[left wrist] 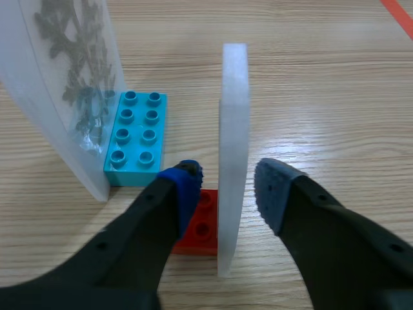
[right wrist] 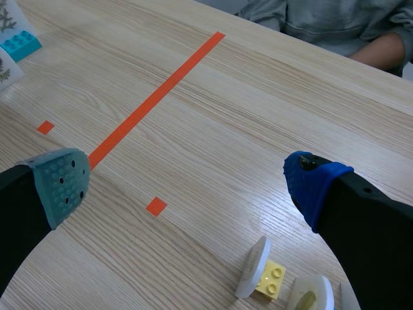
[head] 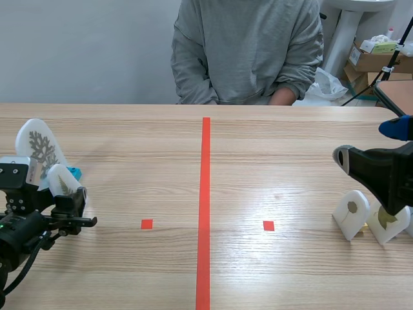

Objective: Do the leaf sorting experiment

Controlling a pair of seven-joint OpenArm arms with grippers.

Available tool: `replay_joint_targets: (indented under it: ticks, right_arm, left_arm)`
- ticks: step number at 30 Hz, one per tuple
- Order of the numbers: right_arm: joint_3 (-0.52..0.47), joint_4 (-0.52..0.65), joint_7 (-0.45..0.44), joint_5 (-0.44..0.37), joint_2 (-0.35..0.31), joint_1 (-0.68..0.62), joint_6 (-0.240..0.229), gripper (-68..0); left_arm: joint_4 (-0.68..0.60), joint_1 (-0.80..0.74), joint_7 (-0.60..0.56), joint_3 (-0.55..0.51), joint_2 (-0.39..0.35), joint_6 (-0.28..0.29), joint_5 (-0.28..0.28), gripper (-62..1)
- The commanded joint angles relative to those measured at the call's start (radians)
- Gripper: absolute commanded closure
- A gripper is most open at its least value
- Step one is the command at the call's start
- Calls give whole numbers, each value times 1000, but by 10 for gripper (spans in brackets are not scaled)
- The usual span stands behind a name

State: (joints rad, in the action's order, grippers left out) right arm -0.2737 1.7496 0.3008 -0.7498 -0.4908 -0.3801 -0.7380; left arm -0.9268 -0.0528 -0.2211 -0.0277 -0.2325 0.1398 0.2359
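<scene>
We are holding our left jaws open, low at the left side of the worktop (head: 271,155). They are straddling a small leaf plaque (left wrist: 232,129), which is standing upright and showing only its thin edge in the left wrist view. The blue pad (left wrist: 184,184) is sitting just beside one face of the plaque and the grey-blue pad (left wrist: 271,187) just beside the other. A sliver of gap is showing on each side, so we are not pressing on it. The plaque's foot is sitting beside a red brick (left wrist: 203,226), partly hidden under the blue-padded finger. Near it, on that same side, a large leaf plaque (left wrist: 64,84) is carrying a grey, fern-like leaf and leaning a little. A cyan brick (left wrist: 137,137) is lying against its foot.

We are holding our right jaws spread wide and empty above the right side of the worktop. The grey-green pad (right wrist: 61,184) and the other blue pad (right wrist: 313,187) are standing well apart. Below them, nearer the blue-padded finger, a white plaque (right wrist: 253,274) is standing tilted against a yellow brick (right wrist: 271,279). A second white plaque (right wrist: 311,296), holding a small greenish leaf, is standing just beside it. We are touching neither of them.

A person in a grey sweatshirt (head: 248,51) is sitting across the worktop from us.
</scene>
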Motion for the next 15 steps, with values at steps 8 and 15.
replay_joint_targets:
  ticks: [8,15]
  right_arm:
    - [-13,3,-11,-14,-13,12,-8,-621]
    - [-13,3,-11,-14,-13,12,-8,-621]
  left_arm:
    - [-7,3,-30,-6,5,1,5,-589]
    - [-14,3,-32,-6,5,1,8,-620]
